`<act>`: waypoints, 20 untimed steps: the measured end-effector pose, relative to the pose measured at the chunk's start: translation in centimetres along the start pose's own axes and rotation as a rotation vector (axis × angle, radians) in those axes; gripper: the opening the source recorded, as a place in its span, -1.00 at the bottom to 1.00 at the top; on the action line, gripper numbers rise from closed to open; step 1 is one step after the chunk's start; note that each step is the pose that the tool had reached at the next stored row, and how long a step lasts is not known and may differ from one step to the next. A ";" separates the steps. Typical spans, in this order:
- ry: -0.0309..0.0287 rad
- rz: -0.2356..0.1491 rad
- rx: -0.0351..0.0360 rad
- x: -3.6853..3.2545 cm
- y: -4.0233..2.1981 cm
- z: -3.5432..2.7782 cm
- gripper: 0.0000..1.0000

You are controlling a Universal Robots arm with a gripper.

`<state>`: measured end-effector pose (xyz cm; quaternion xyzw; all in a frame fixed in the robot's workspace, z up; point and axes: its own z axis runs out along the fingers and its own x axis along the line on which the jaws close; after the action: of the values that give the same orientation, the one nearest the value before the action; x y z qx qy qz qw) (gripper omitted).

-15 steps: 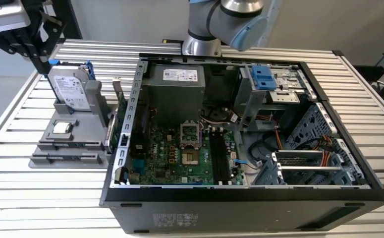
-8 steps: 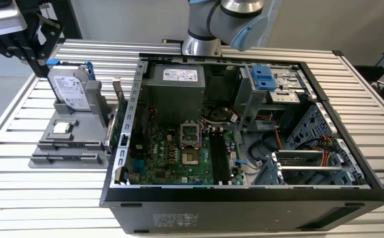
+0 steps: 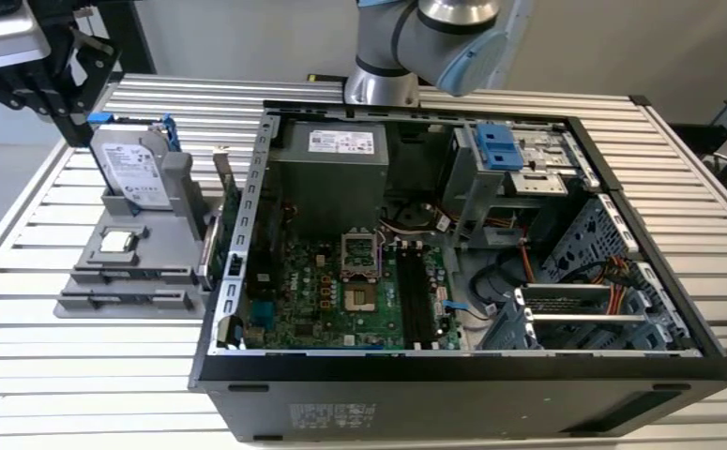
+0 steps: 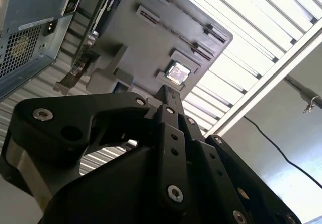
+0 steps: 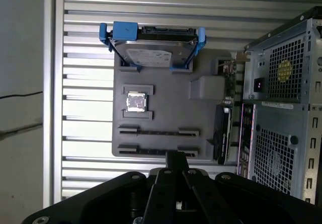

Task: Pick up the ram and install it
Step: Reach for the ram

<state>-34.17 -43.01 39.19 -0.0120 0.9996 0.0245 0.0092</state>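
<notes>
Jaws closed, one hard drive (image 5: 153,55), one processor (image 5: 136,102)

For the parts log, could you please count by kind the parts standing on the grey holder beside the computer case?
Hard drive: 1
Processor chip: 1
Expansion card: 1
Total: 3. Whether the two long slots hold anything, I cannot tell.

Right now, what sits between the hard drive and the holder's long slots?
The square processor chip, seated in the holder, in the first wrist view.
</notes>
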 end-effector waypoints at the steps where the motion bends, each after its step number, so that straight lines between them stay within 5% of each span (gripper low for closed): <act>1: 0.0000 0.000 0.0000 0.00 0.00 0.00 -1.00; 8: 0.0010 -0.018 -0.0003 0.00 -0.01 -0.01 -1.00; 20: 0.0107 -0.219 -0.0041 0.00 -0.01 0.00 -1.00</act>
<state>-34.17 -43.03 39.19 -0.1213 0.9923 0.0253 0.0065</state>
